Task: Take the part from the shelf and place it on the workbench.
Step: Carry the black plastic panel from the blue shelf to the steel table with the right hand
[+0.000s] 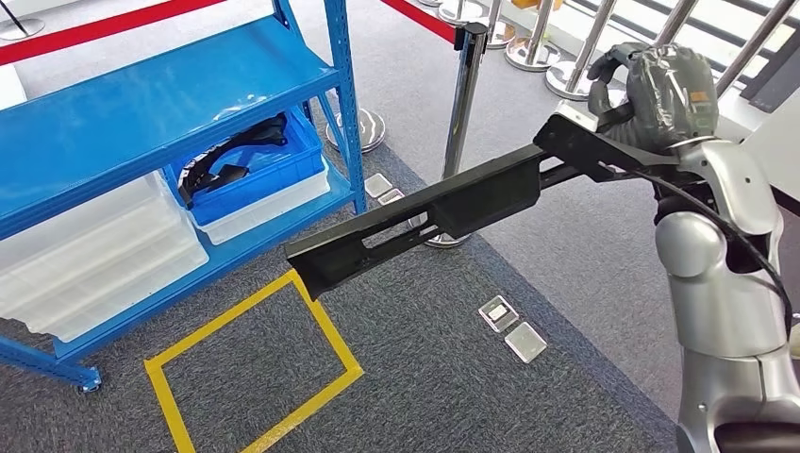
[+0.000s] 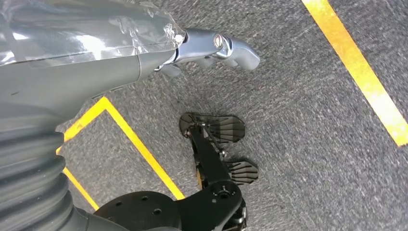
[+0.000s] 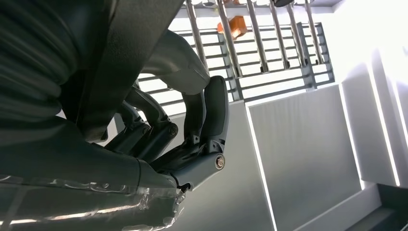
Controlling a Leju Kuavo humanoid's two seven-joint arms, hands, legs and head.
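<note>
Gripping one end of the long black part (image 1: 443, 212), the right hand (image 1: 651, 90) holds it raised in the air — its fingers (image 3: 202, 125) are wrapped around the end, and the rest of the piece slants down toward the blue shelf (image 1: 141, 123), above grey carpet and a yellow floor marking (image 1: 311, 396). The left hand (image 2: 211, 48) hangs over the carpet — whether its fingers are apart or curled, I cannot tell.

Matt black plastic part (image 1: 443, 212); glossy blue shelf (image 1: 141, 104).
</note>
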